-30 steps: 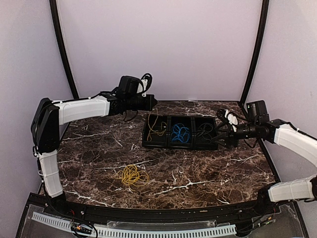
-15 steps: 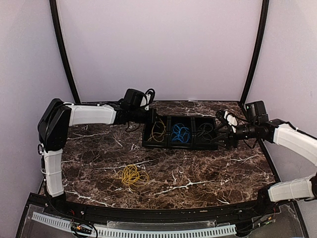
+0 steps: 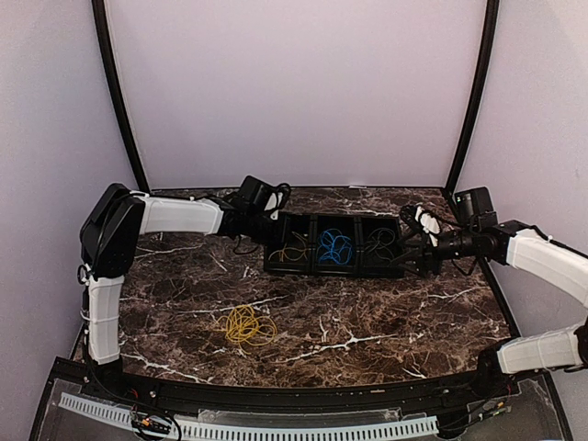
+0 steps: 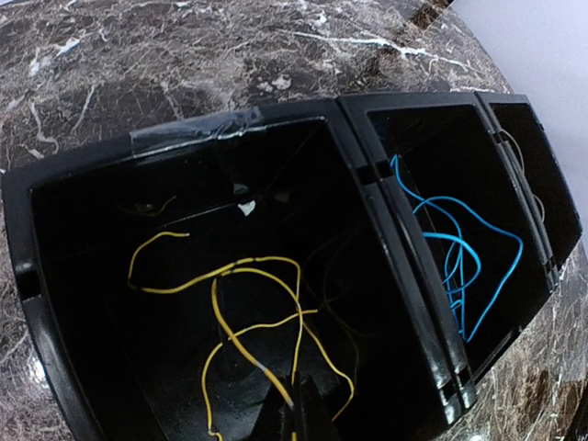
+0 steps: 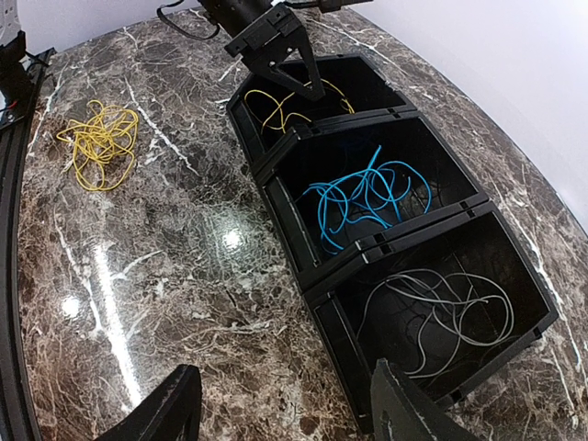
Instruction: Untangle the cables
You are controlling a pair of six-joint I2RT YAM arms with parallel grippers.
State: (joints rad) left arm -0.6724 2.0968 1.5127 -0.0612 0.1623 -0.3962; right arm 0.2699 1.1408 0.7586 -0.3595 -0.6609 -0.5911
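Marble table (image 3: 367,322): black tray (image 3: 312,269), yellow coil (image 3: 246,324)

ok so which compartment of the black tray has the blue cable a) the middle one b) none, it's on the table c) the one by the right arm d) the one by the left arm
a: the blue cable lies in the middle compartment of the black tray, with a yellow cable and a grey cable in the outer two.

My left arm (image 3: 179,214) and right arm (image 3: 551,262) wear white shells over black joints. Thin black cables (image 3: 276,193) loop at the wrists. Both my left end effector (image 5: 315,90) and right end effector (image 5: 287,404) are black.
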